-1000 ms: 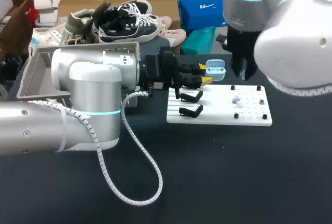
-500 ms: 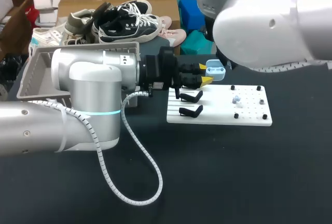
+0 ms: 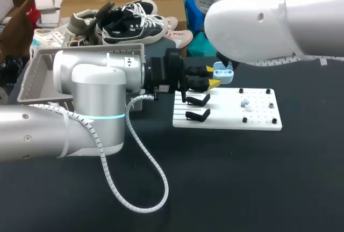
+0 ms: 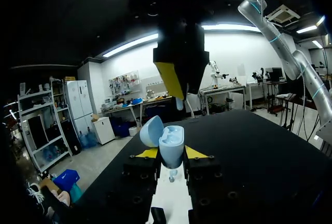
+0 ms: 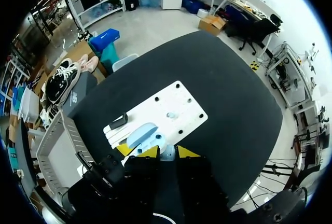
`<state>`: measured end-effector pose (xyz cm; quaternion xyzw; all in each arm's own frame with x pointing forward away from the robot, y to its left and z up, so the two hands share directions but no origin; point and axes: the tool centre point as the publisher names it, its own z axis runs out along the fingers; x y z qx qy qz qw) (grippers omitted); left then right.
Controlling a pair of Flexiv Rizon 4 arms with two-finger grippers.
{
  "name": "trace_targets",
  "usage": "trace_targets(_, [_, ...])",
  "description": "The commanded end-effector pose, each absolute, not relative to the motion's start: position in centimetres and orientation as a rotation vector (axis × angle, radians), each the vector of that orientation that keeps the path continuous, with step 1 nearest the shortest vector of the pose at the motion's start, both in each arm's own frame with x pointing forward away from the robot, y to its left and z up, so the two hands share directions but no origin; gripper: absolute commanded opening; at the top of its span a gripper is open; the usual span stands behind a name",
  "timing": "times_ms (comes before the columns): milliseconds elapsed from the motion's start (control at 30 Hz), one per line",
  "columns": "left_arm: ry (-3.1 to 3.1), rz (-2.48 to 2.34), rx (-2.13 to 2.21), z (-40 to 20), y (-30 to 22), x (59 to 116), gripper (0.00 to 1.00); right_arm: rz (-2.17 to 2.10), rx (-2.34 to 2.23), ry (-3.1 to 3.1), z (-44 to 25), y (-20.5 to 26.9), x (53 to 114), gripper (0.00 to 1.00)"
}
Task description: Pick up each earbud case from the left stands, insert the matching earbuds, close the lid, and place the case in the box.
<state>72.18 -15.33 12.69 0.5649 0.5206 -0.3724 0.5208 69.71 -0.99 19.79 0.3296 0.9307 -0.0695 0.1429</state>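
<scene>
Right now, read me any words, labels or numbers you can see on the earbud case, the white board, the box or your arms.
Earbud case: no print shows.
White board: none, only pegs and holes.
Grey box: none visible.
Left arm: small dark marks near the wrist, too small to read.
Nothing here can be quoted.
</scene>
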Motion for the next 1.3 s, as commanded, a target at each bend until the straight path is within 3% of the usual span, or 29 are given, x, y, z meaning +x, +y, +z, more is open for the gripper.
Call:
trace_targets(33, [1.245, -0.892, 1.351, 12.6, -15.3, 72.2, 0.00, -0.195, 0.957, 2.684, 19.7, -0.7, 69.8, 0.00])
trace_targets(1300, [1.245, -0.892, 1.351, 12.6, -15.3, 72.2, 0.00, -0.173, 0.962, 2.708, 18.1, -0.5, 71.2, 0.00])
